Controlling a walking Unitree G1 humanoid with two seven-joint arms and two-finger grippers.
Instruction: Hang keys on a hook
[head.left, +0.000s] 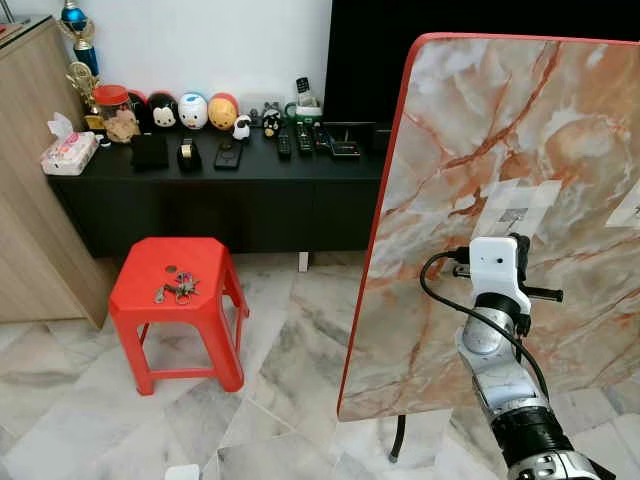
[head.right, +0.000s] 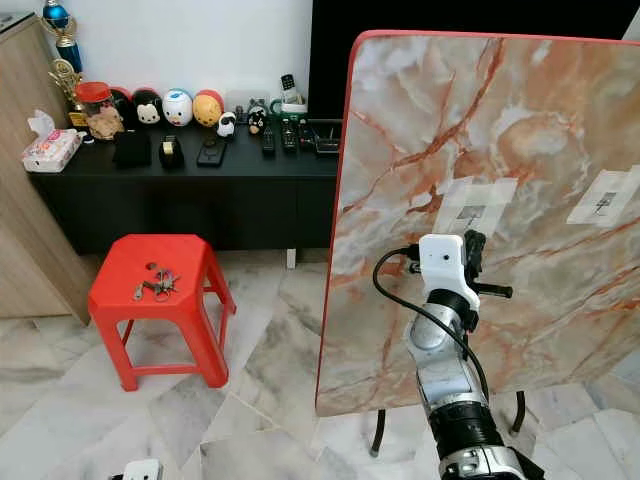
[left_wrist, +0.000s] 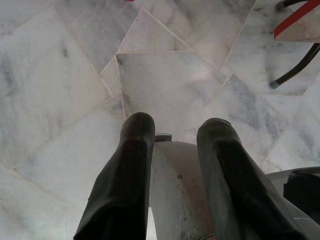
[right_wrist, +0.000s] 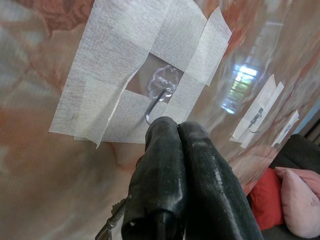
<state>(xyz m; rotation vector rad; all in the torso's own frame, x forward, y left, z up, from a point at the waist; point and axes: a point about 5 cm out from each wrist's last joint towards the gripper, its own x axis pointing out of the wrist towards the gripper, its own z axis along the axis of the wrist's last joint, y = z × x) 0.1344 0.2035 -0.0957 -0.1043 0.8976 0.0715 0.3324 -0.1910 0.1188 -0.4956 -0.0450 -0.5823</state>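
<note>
A clear adhesive hook (right_wrist: 159, 97) sits on white tape on the upright marble board (head.left: 480, 120). My right gripper (right_wrist: 175, 129) is raised to the board, its fingertips just below the hook's curved tip. Its fingers are pressed together, and a metal key (right_wrist: 111, 224) sticks out beside them lower down. Another bunch of keys (head.left: 178, 290) lies on top of the red plastic stool (head.left: 200, 262) to the left. My left gripper (left_wrist: 175, 131) hangs low over the marble floor, open with nothing held.
A second taped hook (head.right: 603, 200) is further right on the board, which stands on thin black legs (head.left: 398, 440). Behind the stool, a low black cabinet (head.left: 220, 200) carries toys, remotes and a tissue pack. A wooden cupboard (head.left: 25, 200) stands at the left.
</note>
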